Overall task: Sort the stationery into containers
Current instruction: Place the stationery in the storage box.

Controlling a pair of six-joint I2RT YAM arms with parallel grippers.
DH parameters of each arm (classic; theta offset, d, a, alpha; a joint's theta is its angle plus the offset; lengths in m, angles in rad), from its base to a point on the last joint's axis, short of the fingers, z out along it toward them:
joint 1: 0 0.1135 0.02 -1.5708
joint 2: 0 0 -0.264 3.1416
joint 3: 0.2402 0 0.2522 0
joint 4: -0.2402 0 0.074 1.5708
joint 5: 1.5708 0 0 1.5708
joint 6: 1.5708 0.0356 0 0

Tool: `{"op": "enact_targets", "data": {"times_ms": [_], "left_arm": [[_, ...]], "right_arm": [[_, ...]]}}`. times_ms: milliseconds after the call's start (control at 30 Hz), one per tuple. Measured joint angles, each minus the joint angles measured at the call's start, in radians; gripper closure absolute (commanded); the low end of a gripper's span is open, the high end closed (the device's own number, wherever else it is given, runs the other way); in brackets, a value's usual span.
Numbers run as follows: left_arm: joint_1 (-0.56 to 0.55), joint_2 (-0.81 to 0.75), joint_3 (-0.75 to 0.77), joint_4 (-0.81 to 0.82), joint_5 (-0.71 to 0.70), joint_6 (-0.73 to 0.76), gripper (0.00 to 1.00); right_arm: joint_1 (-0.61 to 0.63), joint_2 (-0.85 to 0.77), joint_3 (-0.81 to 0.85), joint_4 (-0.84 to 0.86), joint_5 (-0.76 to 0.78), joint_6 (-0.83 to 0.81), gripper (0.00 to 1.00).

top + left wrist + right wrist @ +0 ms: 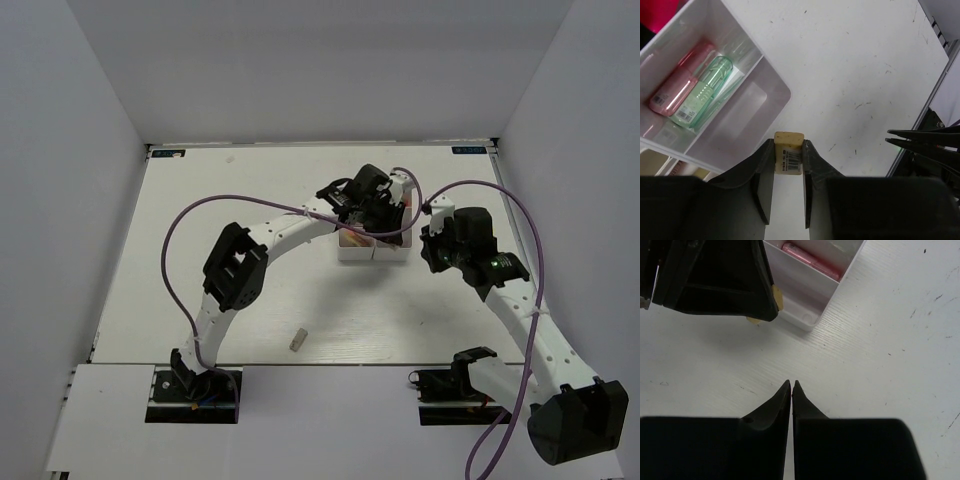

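Note:
My left gripper (789, 143) is shut on a beige eraser (789, 153) with a barcode label, held just past the corner of the white divided containers (740, 120). One compartment holds a pink marker (680, 82) and a green marker (702, 92) side by side. In the top view the left gripper (385, 215) hovers over the containers (375, 251). My right gripper (791, 385) is shut with nothing in it, high over bare table to the right of the containers (807, 307). A second eraser (297, 340) lies alone on the near table.
The right arm (470, 245) sits close beside the left gripper at the box's right side. A purple cable (180, 230) loops over the left half of the table. White walls close in the table at the back and sides.

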Motion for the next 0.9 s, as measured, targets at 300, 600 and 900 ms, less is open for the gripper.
{"op": "enact_targets", "data": {"times_ms": [300, 600, 900], "left_arm": [[0.008, 0.006, 0.005, 0.045, -0.024, 0.061, 0.93], [0.008, 0.033, 0.039, 0.043, -0.130, 0.126, 0.91], [0.000, 0.068, 0.050, 0.035, -0.179, 0.140, 0.71]], "right_arm": [[-0.002, -0.008, -0.007, 0.000, 0.002, 0.002, 0.91], [-0.004, -0.010, -0.007, 0.000, 0.002, 0.005, 0.88], [-0.011, -0.013, -0.007, 0.000, -0.006, 0.013, 0.86]]}}
